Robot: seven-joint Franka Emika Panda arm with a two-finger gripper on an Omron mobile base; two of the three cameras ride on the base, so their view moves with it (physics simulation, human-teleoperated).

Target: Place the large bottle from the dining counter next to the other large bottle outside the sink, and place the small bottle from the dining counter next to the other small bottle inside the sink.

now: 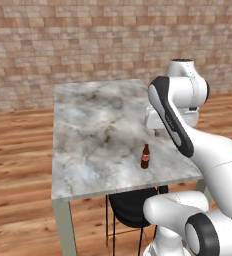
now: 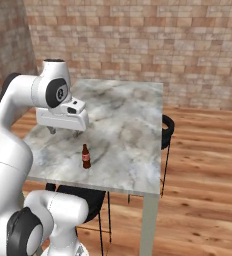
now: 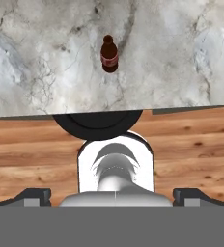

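Looking down over my arm from both base cameras, I see it folded high above the near part of the tabletop (image 1: 95,130), elbow raised and the wrist turned downward. The claw (image 2: 63,131) hangs from the white hand block, well above the marble and apart from everything on it. Its fingers (image 3: 36,197) sit far out at the two lower corners of the hand view, so I read the claw as spread wide, with nothing between its tips.

Only one bottle stands on the marble: the small bottle (image 1: 145,157), brown glass with a red label. It is upright, long axis vertical, neck and cap pointing straight up. It stands near the front edge of the tabletop, on the side closest to my arm in the left base view, and a little forward of and below the claw in the right base view. From the hand camera I look down on its neck and side, with the bottle a little way in from the table edge.

The top is grey-white marbled stone on thin pale legs. A black round stool (image 1: 130,207) is tucked under the near edge, and another dark seat (image 2: 167,131) shows at the far side. The floor is warm wood planks, and a brick wall closes the room behind.
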